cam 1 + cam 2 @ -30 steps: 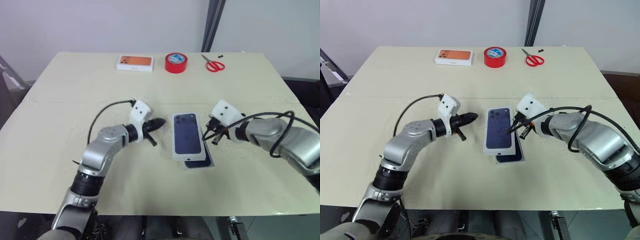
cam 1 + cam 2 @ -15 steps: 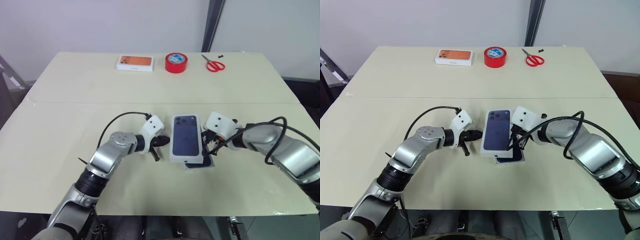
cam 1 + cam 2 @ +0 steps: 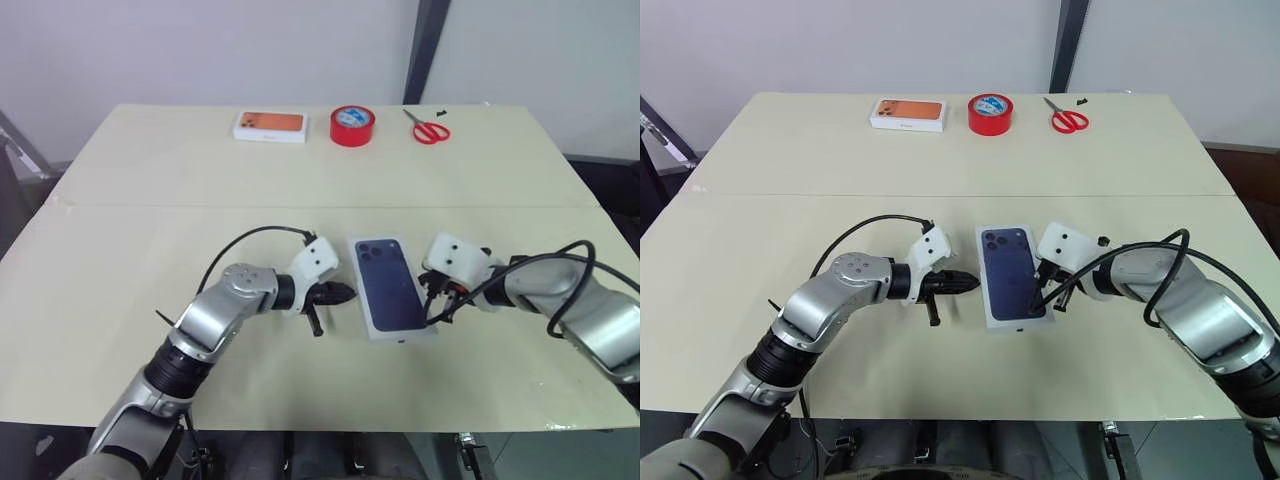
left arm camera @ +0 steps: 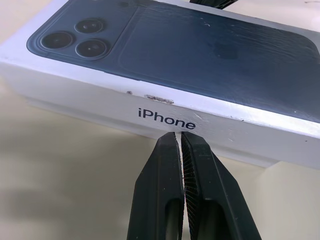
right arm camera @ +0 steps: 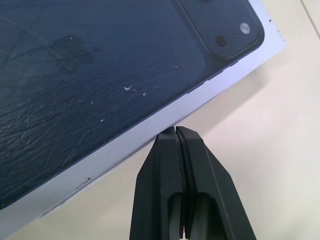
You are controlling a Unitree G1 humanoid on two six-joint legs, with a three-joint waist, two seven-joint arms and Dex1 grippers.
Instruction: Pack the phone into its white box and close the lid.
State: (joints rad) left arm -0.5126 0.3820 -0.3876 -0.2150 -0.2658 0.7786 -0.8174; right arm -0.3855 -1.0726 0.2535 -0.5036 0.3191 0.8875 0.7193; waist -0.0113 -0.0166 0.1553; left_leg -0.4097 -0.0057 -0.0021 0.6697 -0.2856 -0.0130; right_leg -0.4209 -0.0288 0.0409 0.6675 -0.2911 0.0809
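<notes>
1. The lid lies printed face up near the middle of the worktop, towards its near edge, covering what is beneath it
2. Its long axis runs from near edge to far edge, tilted slightly; the printed camera cluster points to the far edge
3. Left gripper: fingers pressed together, empty, tips at the lid's left long side wall just below the "iPhone" lettering
4. Right gripper: fingers pressed together, empty, tips at the lid's right long edge
5. Along the far edge: orange-picture box, red tape roll, red scissors, well apart from the lid
</notes>
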